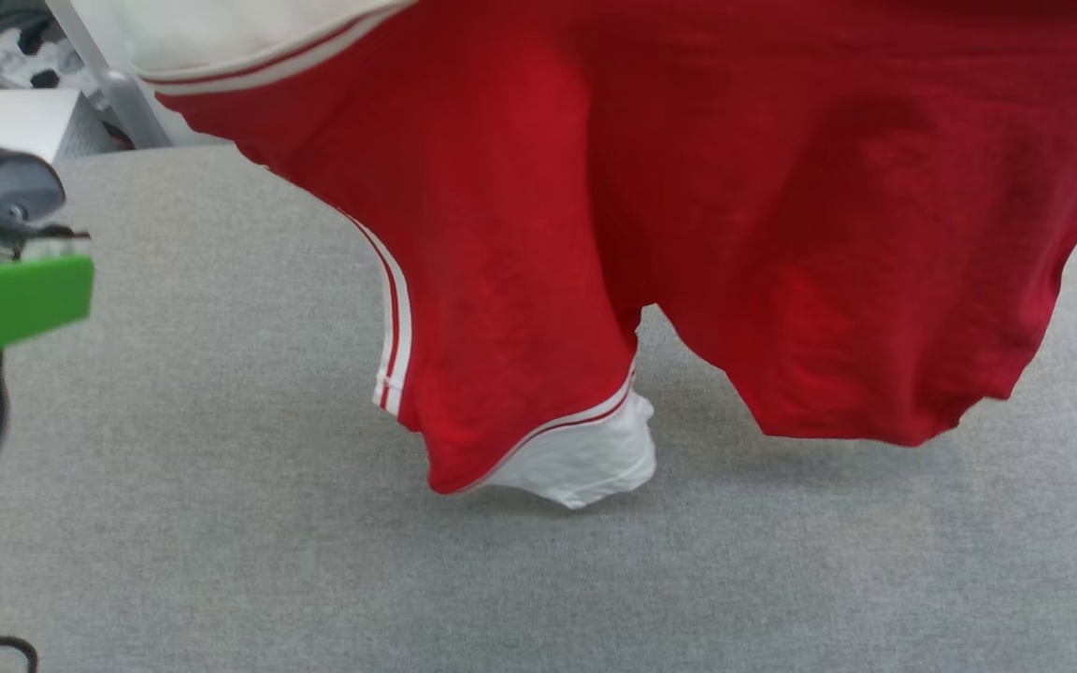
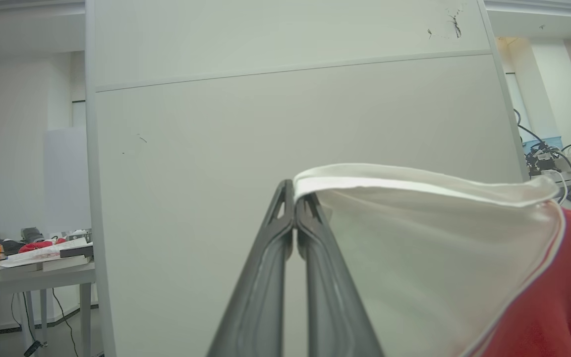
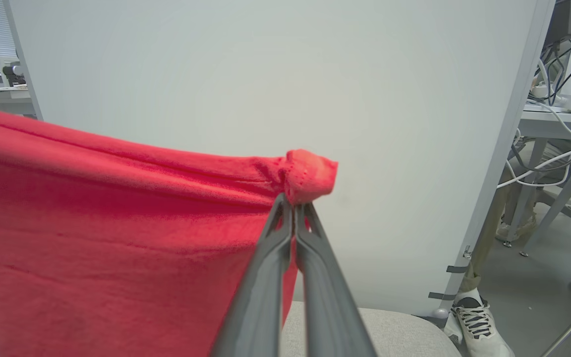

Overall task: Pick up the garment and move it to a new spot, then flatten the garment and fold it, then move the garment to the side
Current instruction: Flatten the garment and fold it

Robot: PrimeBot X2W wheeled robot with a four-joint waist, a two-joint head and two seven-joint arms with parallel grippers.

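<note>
The garment (image 1: 782, 234) is hanging across the top and middle of the head view, lifted off the grey table (image 1: 221, 579). Only one white sleeve (image 1: 585, 463) is dipping down at lower centre, touching the surface or nearly so. In the left wrist view the left gripper (image 2: 294, 218) is pinching the white hem of the other sleeve (image 2: 414, 238), jaws pressed together on the cloth at mid-frame. In the right wrist view the right gripper (image 3: 293, 210) is clamping a bunched red corner the same way, with the fabric sagging off to the left of the frame. The pick-up is looking done, and the garment is being held in the air between both arms; I judge the move to a new spot is under way. Laying it down, flattening, folding and shifting it aside are all waiting to be done
</note>
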